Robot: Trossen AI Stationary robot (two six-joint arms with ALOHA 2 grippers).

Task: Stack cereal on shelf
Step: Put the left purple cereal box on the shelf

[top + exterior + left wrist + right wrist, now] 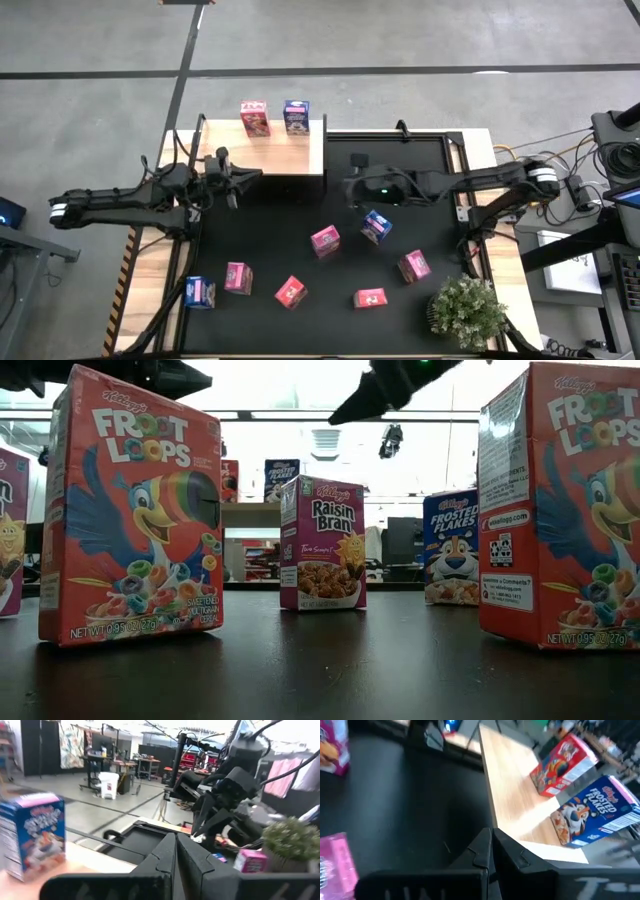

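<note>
Both your tools are pressed together and empty: the left tool [232, 178] hangs just beside the shelf [310, 150], the right tool [352, 188] over the bench [270, 235]. Two cereal boxes [255, 118] already stand upright on the shelf, leaving room alongside. Seven more boxes [325, 240] are scattered on the bench; you can't read their fronts from above.
</note>
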